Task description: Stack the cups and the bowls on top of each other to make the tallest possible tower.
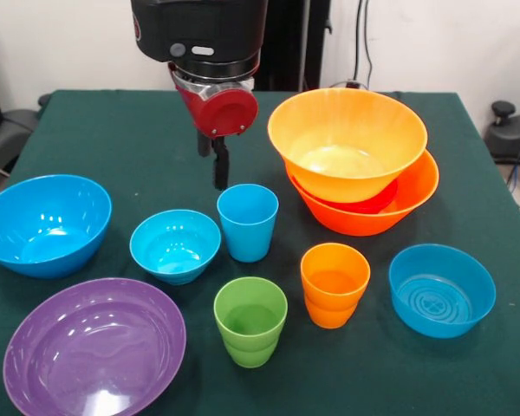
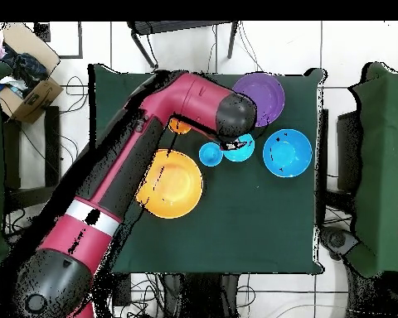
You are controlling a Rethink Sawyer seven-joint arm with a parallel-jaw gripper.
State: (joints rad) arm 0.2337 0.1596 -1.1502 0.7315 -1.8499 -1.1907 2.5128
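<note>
My gripper [image 1: 215,169] hangs just behind the blue cup [image 1: 247,221] [image 2: 211,154], well above the cloth, holding nothing. The green cup [image 1: 250,321] and orange cup [image 1: 334,284] [image 2: 179,126] stand upright nearer the front. The tower [image 1: 355,165] at the back right is a large orange bowl [image 1: 416,195] holding a small red bowl [image 1: 377,204], with a second large orange bowl [image 1: 347,143] [image 2: 169,182] tilted on top. A large blue bowl [image 1: 45,224] [image 2: 287,152], a purple bowl [image 1: 94,347] [image 2: 264,93] and two smaller blue bowls [image 1: 174,245] [image 1: 441,289] sit apart.
A dark green cloth [image 1: 113,130] covers the table. In the overhead view my arm [image 2: 152,149] crosses the table and hides the green cup. Chairs and a cardboard box [image 2: 28,91] stand around the table.
</note>
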